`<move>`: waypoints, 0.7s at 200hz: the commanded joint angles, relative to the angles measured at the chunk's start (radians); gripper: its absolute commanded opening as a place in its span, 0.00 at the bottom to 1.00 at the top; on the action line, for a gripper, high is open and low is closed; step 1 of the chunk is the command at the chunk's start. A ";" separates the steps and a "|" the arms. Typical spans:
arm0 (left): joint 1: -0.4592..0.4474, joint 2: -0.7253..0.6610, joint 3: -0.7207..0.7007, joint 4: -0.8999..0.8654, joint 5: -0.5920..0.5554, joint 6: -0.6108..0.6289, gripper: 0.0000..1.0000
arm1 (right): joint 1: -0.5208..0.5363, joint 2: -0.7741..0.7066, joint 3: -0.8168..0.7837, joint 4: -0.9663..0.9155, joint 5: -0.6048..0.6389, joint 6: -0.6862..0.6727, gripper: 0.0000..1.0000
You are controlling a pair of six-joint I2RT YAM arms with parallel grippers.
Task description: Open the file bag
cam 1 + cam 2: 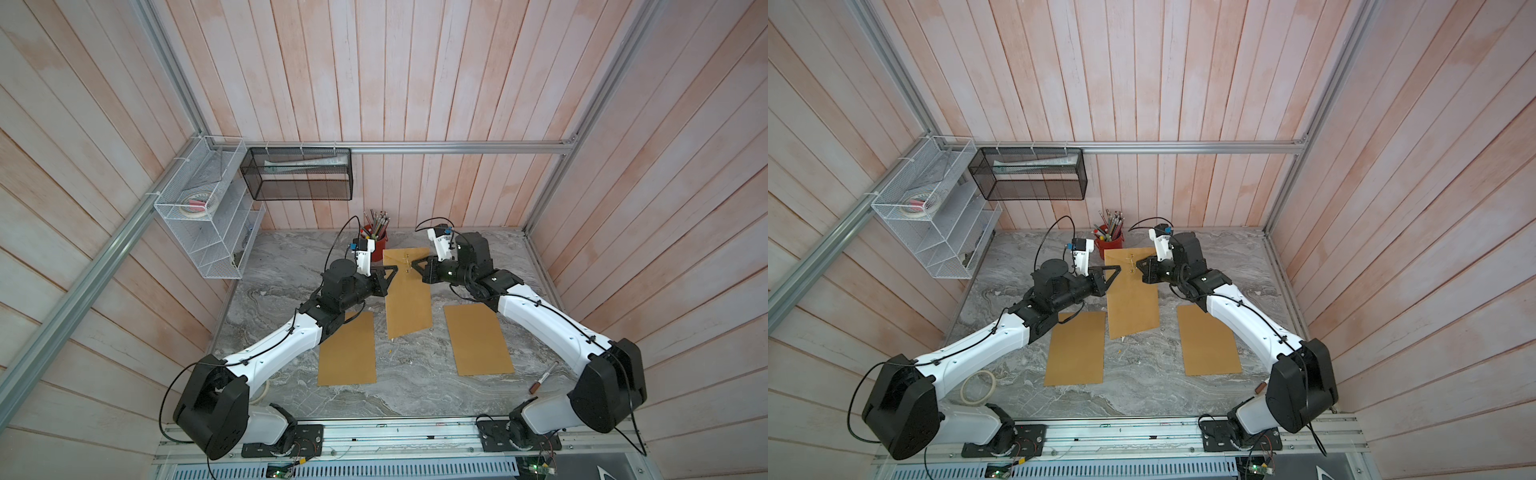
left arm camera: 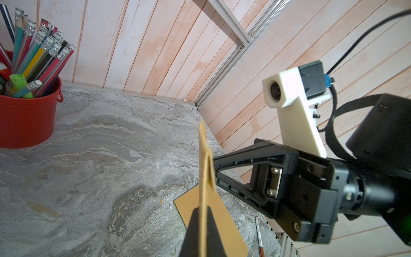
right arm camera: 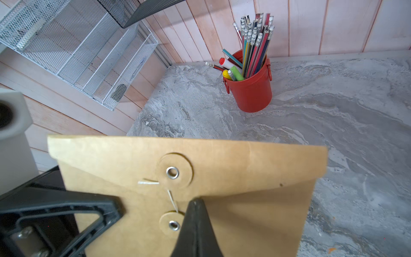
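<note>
Left gripper (image 2: 202,211) jaws clench the kraft file bag's (image 1: 409,299) side edge. Right gripper (image 3: 195,203) jaws are pressed together at its flap (image 3: 222,160) tip. The bag stands raised mid-table, with the red pencil bucket (image 1: 380,251) at its 11 o'clock.

Brown kraft-paper file bag (image 1: 409,291): tall flat rectangle, lifted over middle of grey marble table (image 1: 282,257), standing tilted, flap end toward back wall, bottom corner low near tabletop. Pointed flap (image 3: 222,164) folded down, shut. Upper round paper button (image 3: 174,172) with metal eyelet on flap, lower button (image 3: 172,224) on body. Thin white string (image 3: 172,200) slack, single strand between them.
</note>
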 commanded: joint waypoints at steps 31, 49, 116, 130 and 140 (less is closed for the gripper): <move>-0.003 0.011 -0.006 0.033 0.013 -0.008 0.00 | 0.000 0.013 0.041 0.002 -0.049 -0.017 0.00; -0.003 0.012 -0.006 0.039 0.015 -0.011 0.00 | 0.004 0.016 0.048 0.002 -0.064 -0.021 0.00; -0.003 0.019 -0.007 0.045 0.019 -0.014 0.00 | 0.007 0.011 0.050 0.021 -0.095 -0.016 0.00; -0.003 0.018 -0.009 0.051 0.021 -0.016 0.00 | 0.007 0.016 0.055 0.024 -0.105 -0.015 0.00; -0.003 0.020 -0.011 0.054 0.024 -0.019 0.00 | 0.010 0.020 0.058 0.026 -0.110 -0.014 0.00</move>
